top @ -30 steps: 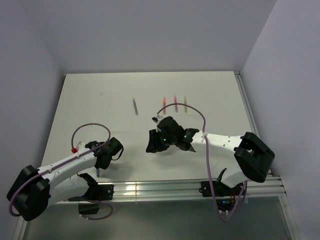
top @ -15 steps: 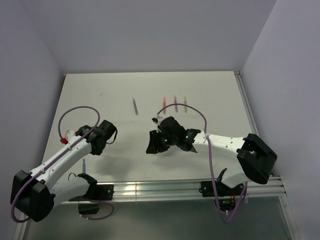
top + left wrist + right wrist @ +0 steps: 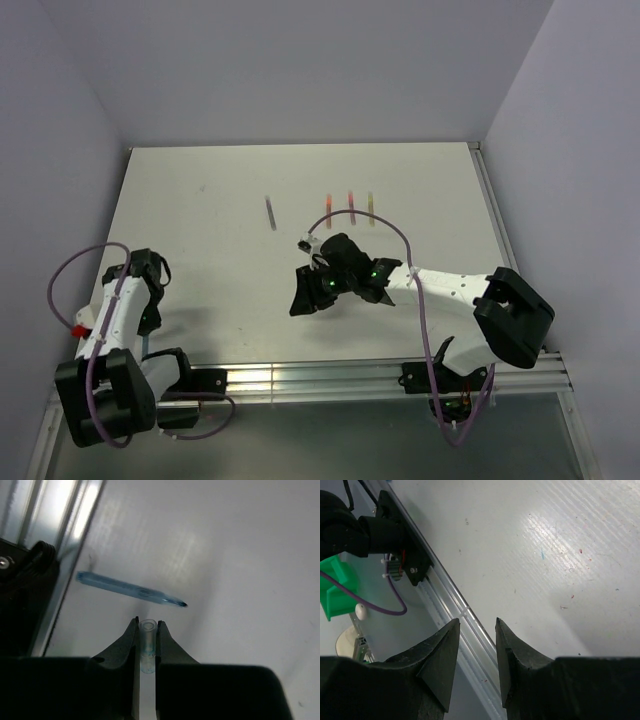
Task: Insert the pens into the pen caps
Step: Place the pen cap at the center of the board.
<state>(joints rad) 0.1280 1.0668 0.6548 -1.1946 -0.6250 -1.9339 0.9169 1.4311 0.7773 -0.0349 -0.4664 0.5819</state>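
My left gripper (image 3: 147, 628) is shut on a short pale blue, see-through pen cap (image 3: 147, 642), open end pointing forward, just above the table. A blue pen (image 3: 131, 589) lies flat right ahead of the cap, close to the front rail. In the top view the left gripper (image 3: 148, 315) is at the near left corner. My right gripper (image 3: 303, 297) is open and empty over the table's middle front; in its wrist view (image 3: 477, 630) nothing is between its jaws. At the back lie a grey-purple pen (image 3: 272, 212), an orange pen (image 3: 328, 203), a pink-red pen (image 3: 351, 202) and a yellow pen (image 3: 371, 207).
An aluminium rail (image 3: 300, 378) runs along the table's front edge; it also shows in the right wrist view (image 3: 440, 602). A green part (image 3: 337, 587) sits below the edge. Purple cables loop over both arms. Walls close the left, back and right.
My left arm has swung left toward the near left corner, gripper still shut. My right gripper has shifted slightly toward the front.
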